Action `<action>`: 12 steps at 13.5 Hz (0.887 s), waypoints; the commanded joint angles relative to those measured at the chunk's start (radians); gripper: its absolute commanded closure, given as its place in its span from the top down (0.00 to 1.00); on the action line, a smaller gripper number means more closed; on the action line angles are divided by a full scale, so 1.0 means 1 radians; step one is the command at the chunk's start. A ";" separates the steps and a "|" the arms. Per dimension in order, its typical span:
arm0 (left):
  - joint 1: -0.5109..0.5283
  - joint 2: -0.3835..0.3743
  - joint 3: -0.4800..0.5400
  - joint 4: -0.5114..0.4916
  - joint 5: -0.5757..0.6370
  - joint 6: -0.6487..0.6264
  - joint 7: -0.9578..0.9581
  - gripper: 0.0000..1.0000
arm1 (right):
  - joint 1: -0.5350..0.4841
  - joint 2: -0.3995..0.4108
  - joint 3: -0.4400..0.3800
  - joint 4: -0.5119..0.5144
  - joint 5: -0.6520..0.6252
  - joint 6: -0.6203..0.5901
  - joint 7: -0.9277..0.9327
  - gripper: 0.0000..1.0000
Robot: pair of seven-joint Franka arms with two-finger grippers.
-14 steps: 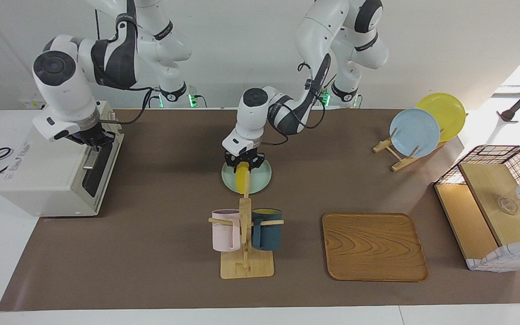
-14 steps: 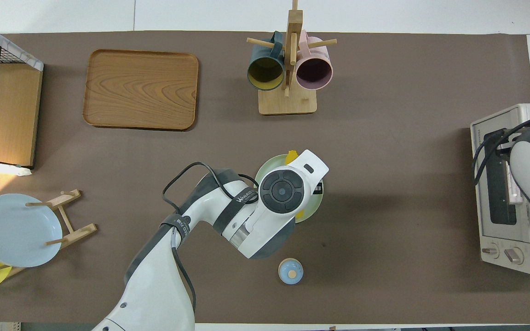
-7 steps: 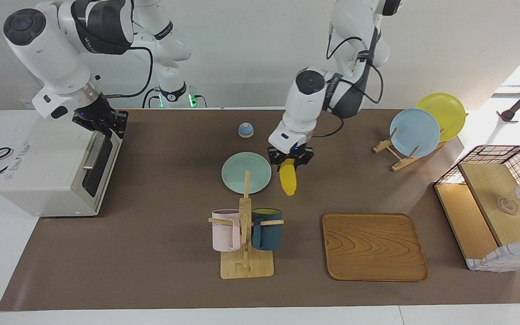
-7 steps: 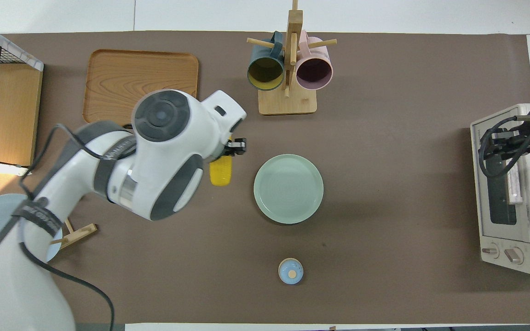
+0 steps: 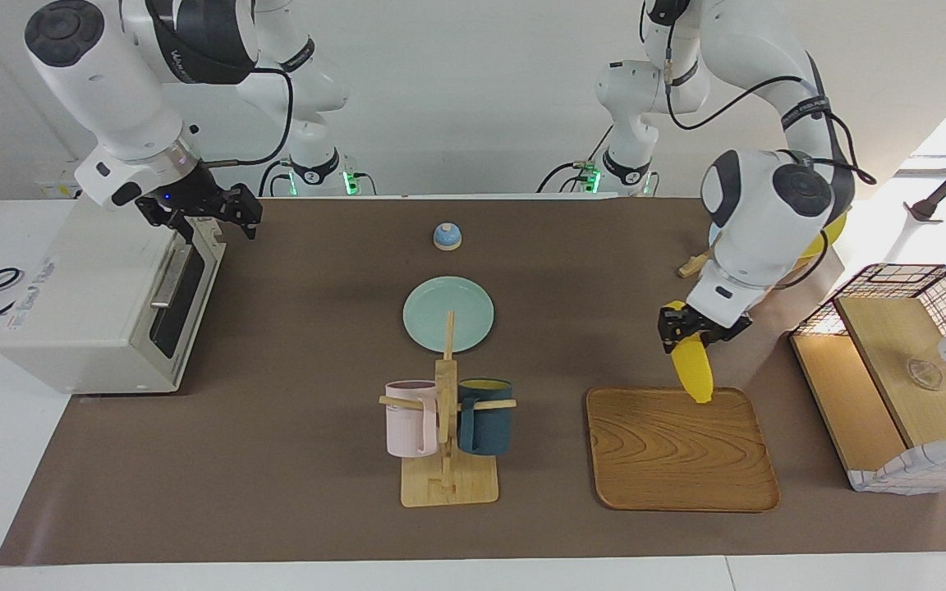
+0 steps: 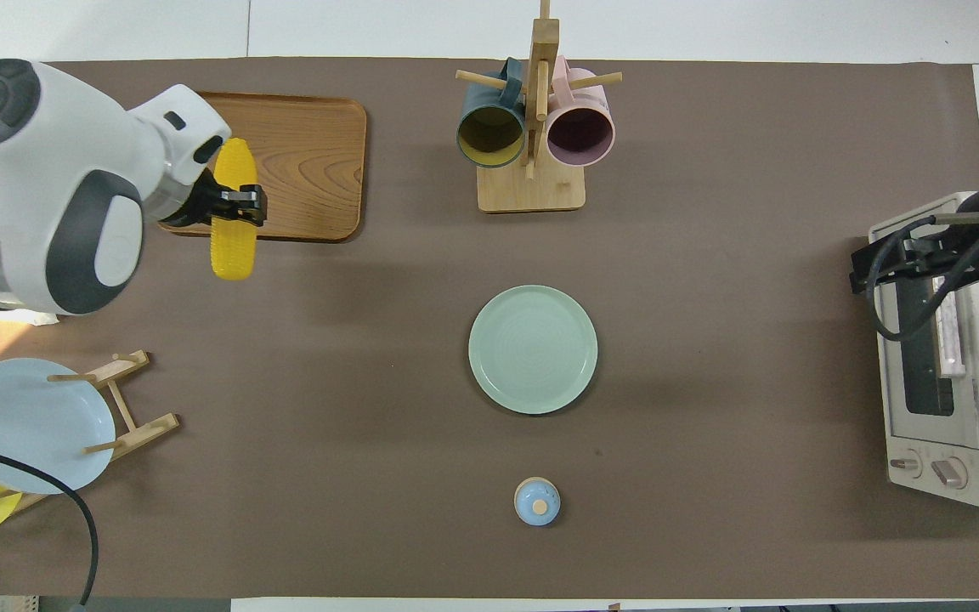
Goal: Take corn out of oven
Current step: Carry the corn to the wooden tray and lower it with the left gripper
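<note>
My left gripper (image 5: 689, 325) is shut on the middle of the bright yellow corn (image 5: 693, 371). The cob is held roughly level over the edge of the wooden tray (image 5: 681, 451) that is nearest the robots. In the overhead view the corn (image 6: 231, 212) lies across that same tray edge (image 6: 302, 229) in the left gripper (image 6: 239, 197). The cream-white oven (image 5: 95, 312) stands at the right arm's end of the table with its dark glass door shut. My right gripper (image 5: 204, 210) is open and empty, in the air just above the oven's top front edge (image 6: 923, 280).
A pale green plate (image 5: 448, 316) lies mid-table. A mug rack (image 5: 447, 427) holds a pink and a dark blue mug. A small blue knobbed lid (image 5: 447, 236) sits near the robots. A plate rack (image 6: 31, 425) and a wire-and-wood basket (image 5: 900, 369) stand at the left arm's end.
The left gripper lifted the corn off the green plate and carried it toward the left arm's end, to over the tray. The right gripper left the oven handle and rose.
</note>
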 commanded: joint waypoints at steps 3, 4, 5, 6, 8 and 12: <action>0.023 0.333 -0.015 0.358 0.005 -0.033 0.013 0.00 | 0.012 0.007 0.004 0.022 0.005 -0.021 0.015 1.00; 0.026 0.376 -0.020 0.377 0.003 0.005 0.013 0.00 | 0.012 0.007 0.004 0.023 0.005 -0.023 0.015 1.00; 0.023 0.390 -0.020 0.374 -0.009 0.060 0.013 0.00 | 0.012 0.005 0.004 0.023 0.005 -0.024 0.015 1.00; 0.020 0.397 -0.018 0.369 -0.032 0.085 0.013 0.00 | 0.015 0.004 0.004 0.022 0.005 -0.025 0.015 1.00; 0.003 0.445 -0.020 0.371 -0.040 0.132 0.011 0.00 | 0.036 -0.002 -0.008 0.022 0.005 -0.025 0.015 1.00; 0.009 0.448 -0.020 0.371 -0.037 0.132 0.013 0.00 | 0.036 0.004 -0.007 0.020 0.003 -0.023 0.017 1.00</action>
